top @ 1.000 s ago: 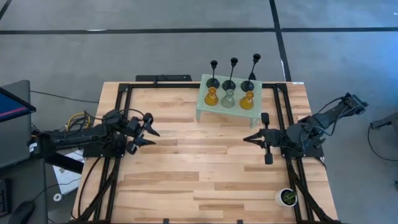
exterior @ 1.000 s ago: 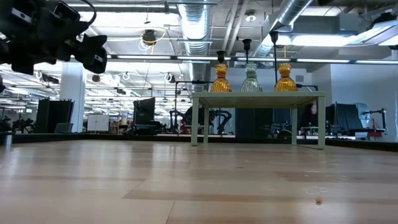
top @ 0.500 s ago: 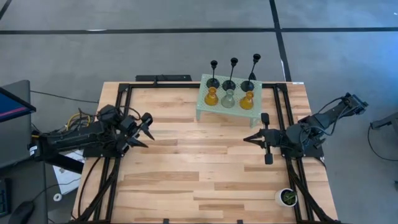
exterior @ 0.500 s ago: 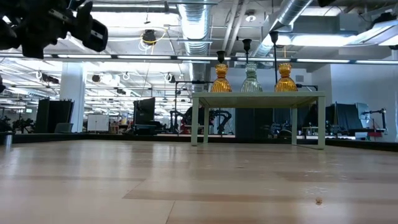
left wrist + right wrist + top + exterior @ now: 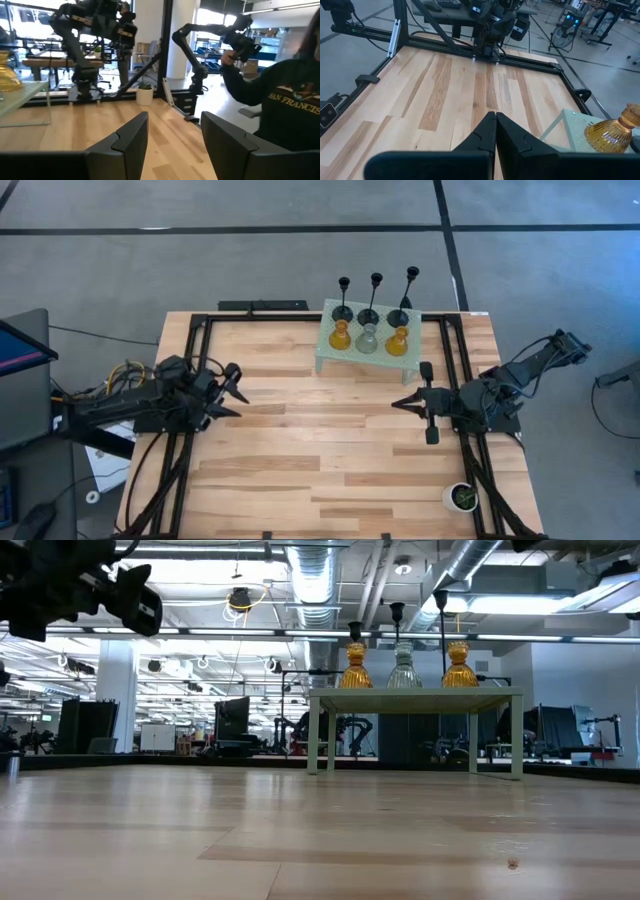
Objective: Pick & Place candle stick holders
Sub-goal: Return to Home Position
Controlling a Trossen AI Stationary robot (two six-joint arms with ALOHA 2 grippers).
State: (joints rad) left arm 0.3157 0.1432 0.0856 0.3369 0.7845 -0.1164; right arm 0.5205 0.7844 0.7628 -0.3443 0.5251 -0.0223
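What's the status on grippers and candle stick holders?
Left gripper open, empty, left side of table. Right gripper shut, empty, right side. Six candle stick holders on shelf. Nothing blocking.

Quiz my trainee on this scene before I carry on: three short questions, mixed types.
1. True or false: on the shelf, the green glass candle holder stands between the two orange glass candle holders.
2. The right gripper is shut. The left gripper is: A) open B) shut on a holder C) out of view.
3. How many black candlestick holders stand behind that front row?
Key: 1 true; 2 A; 3 three.
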